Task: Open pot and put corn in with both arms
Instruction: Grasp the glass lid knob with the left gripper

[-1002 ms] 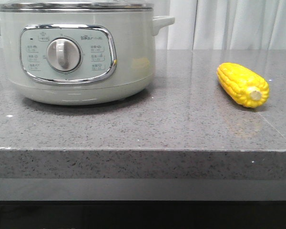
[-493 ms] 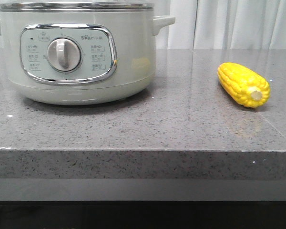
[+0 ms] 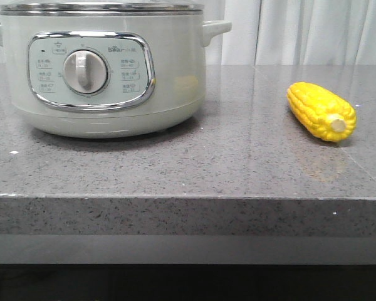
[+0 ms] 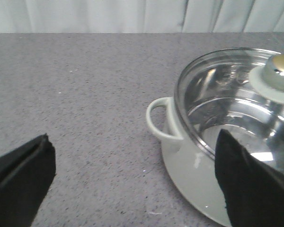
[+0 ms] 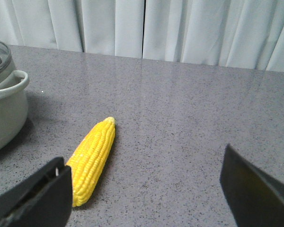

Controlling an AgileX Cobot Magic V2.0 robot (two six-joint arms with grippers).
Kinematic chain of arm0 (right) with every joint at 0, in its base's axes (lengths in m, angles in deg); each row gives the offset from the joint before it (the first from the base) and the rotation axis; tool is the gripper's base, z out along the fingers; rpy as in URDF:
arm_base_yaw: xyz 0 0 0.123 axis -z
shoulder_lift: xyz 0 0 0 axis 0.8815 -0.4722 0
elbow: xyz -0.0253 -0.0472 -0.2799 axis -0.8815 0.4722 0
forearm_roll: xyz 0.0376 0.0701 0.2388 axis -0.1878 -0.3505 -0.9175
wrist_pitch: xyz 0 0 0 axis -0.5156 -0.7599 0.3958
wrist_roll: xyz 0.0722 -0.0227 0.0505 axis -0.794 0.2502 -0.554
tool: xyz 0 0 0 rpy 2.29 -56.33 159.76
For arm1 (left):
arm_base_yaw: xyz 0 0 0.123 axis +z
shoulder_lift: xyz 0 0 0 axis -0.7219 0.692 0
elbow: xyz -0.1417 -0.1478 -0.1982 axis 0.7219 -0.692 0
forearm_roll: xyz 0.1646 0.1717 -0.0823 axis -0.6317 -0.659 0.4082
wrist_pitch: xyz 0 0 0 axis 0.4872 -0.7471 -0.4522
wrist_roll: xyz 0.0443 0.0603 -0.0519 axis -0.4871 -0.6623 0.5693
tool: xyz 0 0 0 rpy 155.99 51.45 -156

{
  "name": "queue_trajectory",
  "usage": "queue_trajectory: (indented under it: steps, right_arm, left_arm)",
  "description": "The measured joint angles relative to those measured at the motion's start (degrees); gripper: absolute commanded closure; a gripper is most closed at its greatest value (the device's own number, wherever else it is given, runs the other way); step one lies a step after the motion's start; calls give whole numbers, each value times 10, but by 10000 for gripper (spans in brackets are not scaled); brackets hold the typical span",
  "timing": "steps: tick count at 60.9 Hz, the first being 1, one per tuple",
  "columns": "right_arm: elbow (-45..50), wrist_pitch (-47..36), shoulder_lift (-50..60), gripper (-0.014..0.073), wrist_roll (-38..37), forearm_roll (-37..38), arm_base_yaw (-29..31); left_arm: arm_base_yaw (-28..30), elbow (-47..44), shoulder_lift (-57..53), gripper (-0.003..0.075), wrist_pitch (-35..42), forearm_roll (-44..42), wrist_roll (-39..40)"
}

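Observation:
The pale green-white pot (image 3: 106, 75) stands at the left of the grey counter, its dial panel facing me and its steel-rimmed lid on. In the left wrist view the pot (image 4: 189, 170) shows its glass lid (image 4: 236, 101), round knob and a side handle (image 4: 158, 120). My left gripper (image 4: 135, 182) is open and empty, beside the pot on its handle side. The yellow corn (image 3: 321, 111) lies on the counter at the right, stub end toward me. My right gripper (image 5: 146, 189) is open and empty, with the corn (image 5: 92, 158) just by one finger. Neither gripper shows in the front view.
The grey speckled counter (image 3: 225, 169) has its front edge low in the front view. White curtains (image 3: 313, 31) hang behind it. The pot's edge and a handle (image 5: 7, 87) show in the right wrist view.
Pot and corn sit a few pixels further right in the front view; otherwise nothing has visibly changed there.

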Motion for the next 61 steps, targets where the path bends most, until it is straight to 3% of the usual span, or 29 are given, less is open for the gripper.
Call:
queue_trajectory:
  steps: [15,36,53,61]
  right_arm:
    - [0,0,0,-51,0,0,0]
    - [0,4,0,-51,0,0,0]
    - [0,4,0,-51,0,0,0]
    - [0,4,0,-51,0,0,0]
  left_arm:
    - [-107,212,204,60,-111,8,0]
    - [-166,490,438,60,-244,30,0]
    - [-169,532,503,64,-272,30,0]
    - [-169,534,509,115,-277,30,0]
